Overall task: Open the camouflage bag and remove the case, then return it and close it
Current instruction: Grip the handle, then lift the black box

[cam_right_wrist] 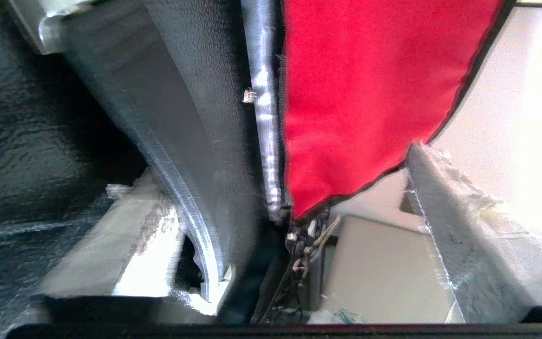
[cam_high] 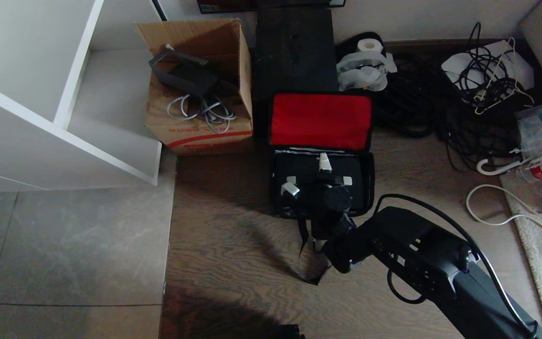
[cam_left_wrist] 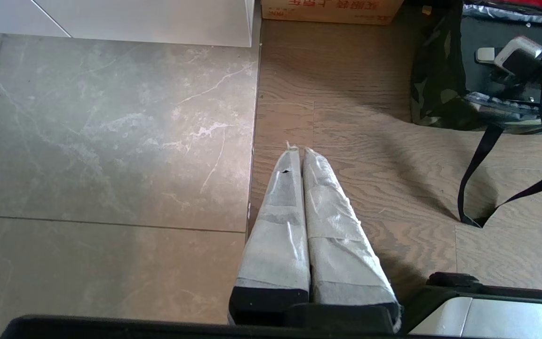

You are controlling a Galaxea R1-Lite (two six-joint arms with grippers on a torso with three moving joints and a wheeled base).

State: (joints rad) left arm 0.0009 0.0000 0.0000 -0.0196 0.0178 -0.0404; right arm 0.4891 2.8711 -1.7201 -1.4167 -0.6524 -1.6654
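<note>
Now right gripper (cam_high: pixel 306 181) spread wide astride case (cam_high: pixel 299 165) handle — camouflage bag (cam_left_wrist: pixel 435 84) open; left gripper (cam_left_wrist: pixel 298 153) closed.

Left gripper (cam_left_wrist: pixel 298 150): tape-wrapped fingers pressed together, held above the seam between grey marble-patterned tile (cam_left_wrist: pixel 111 141) and brown wood-grain floor (cam_left_wrist: pixel 370 141).
Green-and-black camouflage fabric bag (cam_left_wrist: pixel 433 89): seen open on the wood.
Black strap handle (cam_left_wrist: pixel 480 179): looped onto the floor.

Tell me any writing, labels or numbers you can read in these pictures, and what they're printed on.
Brown cardboard box: red printed characters along its lower edge, seen in the head and left wrist views, too small and blurred to read.
Green-and-black camouflage fabric bag, flat black hard case: no text visible.
Nothing else is legible.
</note>
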